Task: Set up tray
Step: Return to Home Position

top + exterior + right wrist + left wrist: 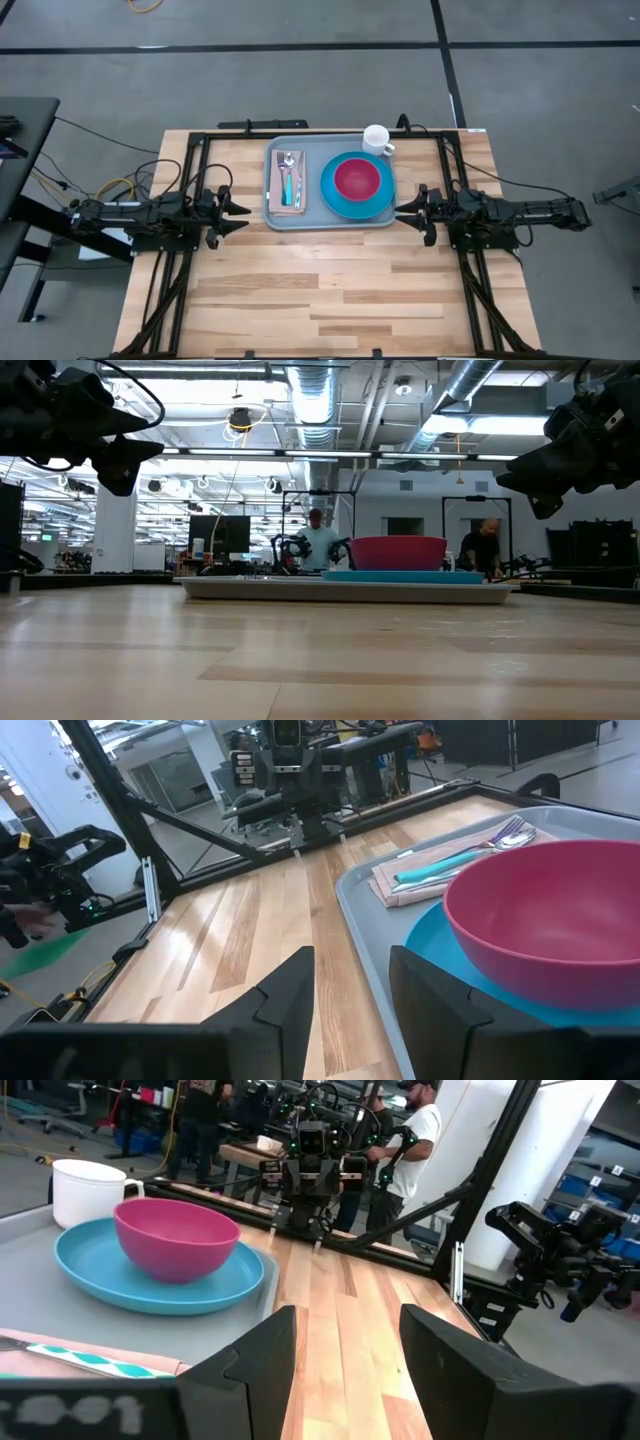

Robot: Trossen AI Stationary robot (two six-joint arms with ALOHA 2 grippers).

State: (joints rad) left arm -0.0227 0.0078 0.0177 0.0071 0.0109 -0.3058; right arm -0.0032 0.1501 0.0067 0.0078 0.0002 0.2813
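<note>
The grey-blue tray point(312, 175) lies flat on the wooden table, toward its far edge, between the two arms. On it rest a bright-blue plate point(335, 200) with a pink bowl point(357, 178) standing in it, and a napkin point(278, 192) bearing a teal-handled fork and spoon point(289, 178). A white mug point(376, 138) stands at the tray's far right corner. My left gripper point(240, 213) hovers open just off the tray's left side, pointing level at it. My right gripper point(403, 212) hovers open off the right side. In the right wrist view the tray's rim point(360, 900) runs past the open fingers.
Bare wood point(330, 290) stretches from the tray to the table's near edge. A dark frame of rails point(190, 150) borders the table's sides and back. People point(318, 540) stand in the room beyond the far edge.
</note>
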